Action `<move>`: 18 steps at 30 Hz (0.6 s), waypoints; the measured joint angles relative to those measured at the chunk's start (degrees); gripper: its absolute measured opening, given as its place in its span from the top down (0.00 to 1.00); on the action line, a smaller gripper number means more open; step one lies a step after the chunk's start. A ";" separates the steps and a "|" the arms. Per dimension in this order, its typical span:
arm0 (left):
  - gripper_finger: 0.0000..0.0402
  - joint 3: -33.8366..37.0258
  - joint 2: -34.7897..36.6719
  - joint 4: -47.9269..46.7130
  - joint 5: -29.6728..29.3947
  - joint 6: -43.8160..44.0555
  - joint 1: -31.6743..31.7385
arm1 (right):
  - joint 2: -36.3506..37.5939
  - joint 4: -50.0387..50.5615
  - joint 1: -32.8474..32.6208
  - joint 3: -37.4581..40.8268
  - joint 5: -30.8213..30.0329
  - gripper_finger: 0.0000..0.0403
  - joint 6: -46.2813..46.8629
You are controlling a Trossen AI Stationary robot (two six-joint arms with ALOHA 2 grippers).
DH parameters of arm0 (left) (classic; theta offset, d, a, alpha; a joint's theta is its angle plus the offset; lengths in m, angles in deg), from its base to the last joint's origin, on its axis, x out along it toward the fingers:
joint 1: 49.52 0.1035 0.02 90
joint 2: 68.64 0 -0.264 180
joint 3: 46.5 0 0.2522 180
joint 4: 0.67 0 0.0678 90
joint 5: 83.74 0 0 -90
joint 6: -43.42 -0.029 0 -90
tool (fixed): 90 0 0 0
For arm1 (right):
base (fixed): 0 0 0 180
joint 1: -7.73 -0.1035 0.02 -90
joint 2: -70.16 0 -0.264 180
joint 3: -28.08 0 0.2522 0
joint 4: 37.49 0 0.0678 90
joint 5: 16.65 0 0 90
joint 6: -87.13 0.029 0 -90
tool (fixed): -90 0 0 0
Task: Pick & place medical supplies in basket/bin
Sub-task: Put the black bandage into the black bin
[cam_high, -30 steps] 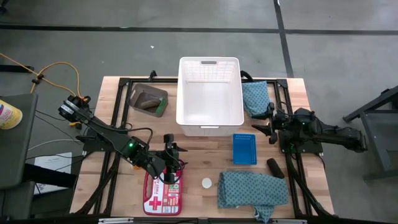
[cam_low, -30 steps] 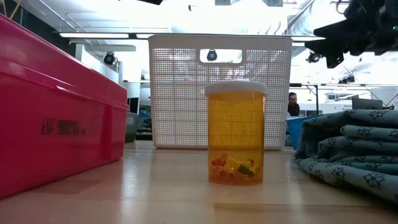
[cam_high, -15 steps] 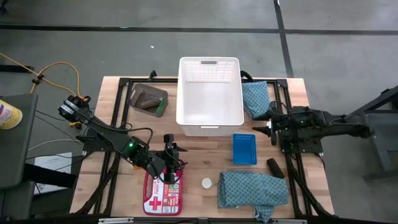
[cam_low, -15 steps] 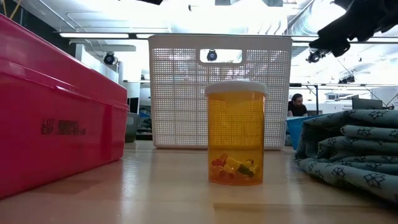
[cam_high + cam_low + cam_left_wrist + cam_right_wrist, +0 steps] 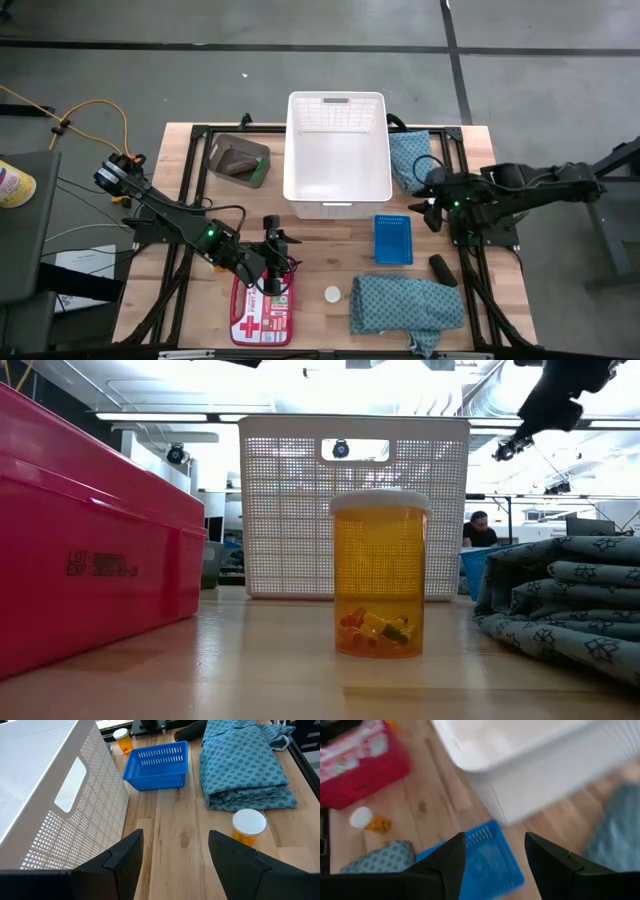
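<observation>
The basket [image 5: 338,155] stands at the middle of the tabletop's far edge, empty. The bin [image 5: 238,160] sits to its left near the far left corner, holding a brown roll [image 5: 238,165] and a green piece [image 5: 258,172]. One teal cloth [image 5: 410,157] lies against the basket's right side; the second cloth [image 5: 406,305] lies folded at the near edge, right of centre. The orange bottle [image 5: 380,572], white-capped, stands upright at the near edge just left of that cloth. A black roll [image 5: 442,269] lies near the right edge. A blue tray [image 5: 393,239] rests between basket and near cloth. A red first-aid case [image 5: 262,312] lies at the near edge, left of the bottle.

The right claw [image 5: 428,200] hangs above the tabletop just beside the far cloth, fingers parted, holding nothing. The left claw [image 5: 275,262] hovers over the far end of the red case, fingers parted, empty.
</observation>
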 joint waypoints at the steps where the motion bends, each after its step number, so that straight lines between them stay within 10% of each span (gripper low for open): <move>1: 0.46 0.00 0.00 0.00 0.00 0.01 -0.02 | -1.08 2.14 -0.09 -1.09 -0.03 0.52 2.58; 18: 0.46 0.00 0.00 0.00 0.00 0.01 -0.02 | -9.10 24.79 -0.27 -4.46 13.96 0.52 30.99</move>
